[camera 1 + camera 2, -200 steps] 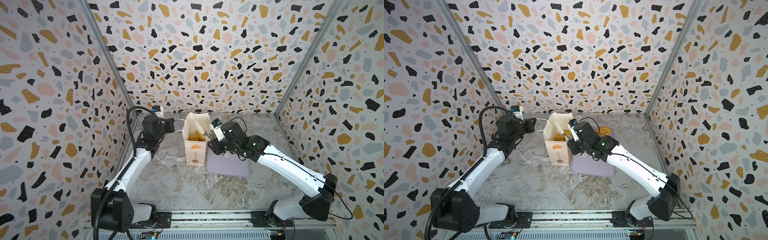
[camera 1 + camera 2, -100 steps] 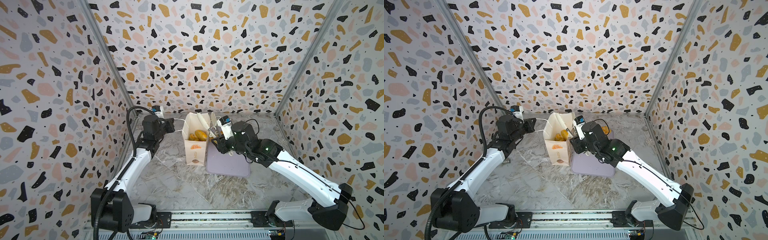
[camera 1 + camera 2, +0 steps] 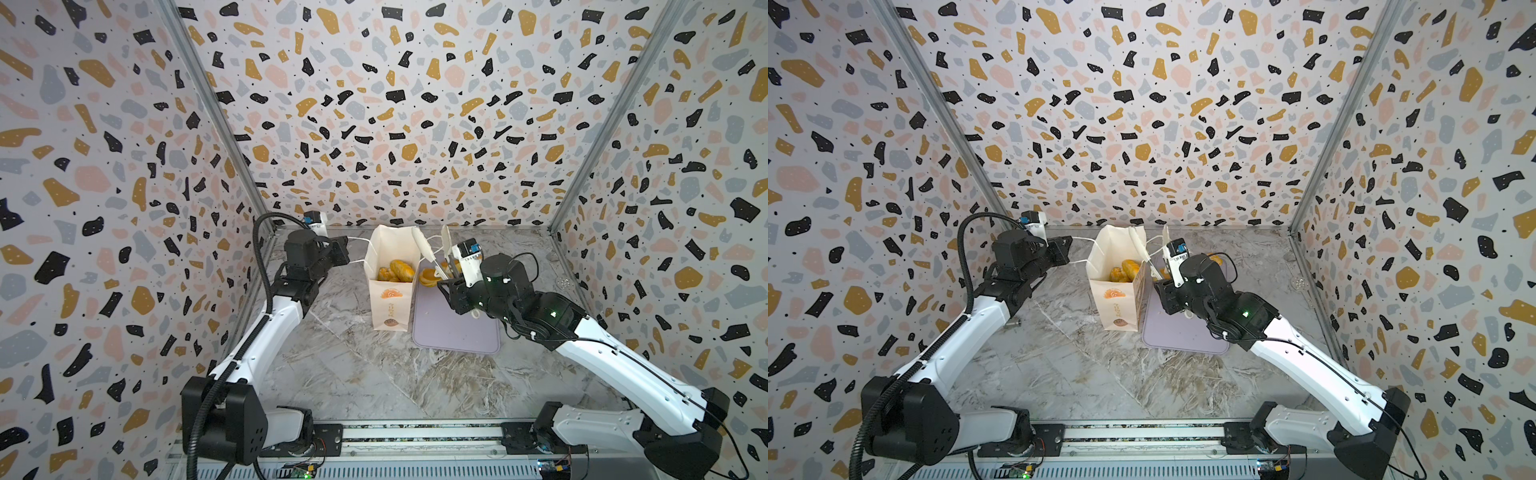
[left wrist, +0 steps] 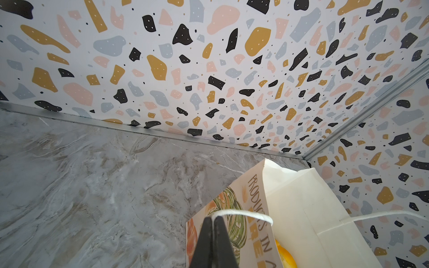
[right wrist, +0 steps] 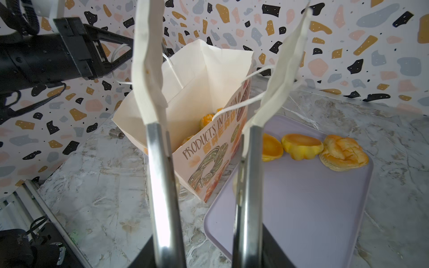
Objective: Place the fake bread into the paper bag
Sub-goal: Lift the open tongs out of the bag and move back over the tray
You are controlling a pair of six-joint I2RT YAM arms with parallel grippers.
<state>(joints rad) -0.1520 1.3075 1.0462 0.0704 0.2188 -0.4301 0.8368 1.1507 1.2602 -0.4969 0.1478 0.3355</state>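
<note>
Well, over on the left, the left gripper [image 4: 213, 222] has its black jaws pressed together on the white string handle [image 4: 243, 214] of the paper bag [image 3: 390, 299], drawing that side taut so the mouth gapes. The bag stands upright on the marble table [image 3: 332, 374], cream-white with an orange bread print on its front. Some of the fake bread [image 3: 398, 268] lies down inside it, glossy and golden.

Just right of the bag, the right gripper [image 3: 432, 245] hangs with its long metal fingers [image 5: 162, 185], wrapped white at the tips, standing apart and holding nothing. Past them, on the lilac tray [image 3: 453, 332] just beside the bag, three pieces wait at the far end: two round buns [image 5: 301, 146], one half hidden, and a flaky plaited pastry [image 5: 343, 154].

I'd judge the job roughly midway, between picks. The next move calls for swinging those tips over a bun, lowering them to either side and closing softly. The shiny, rounded crust looks apt to slip.
</note>
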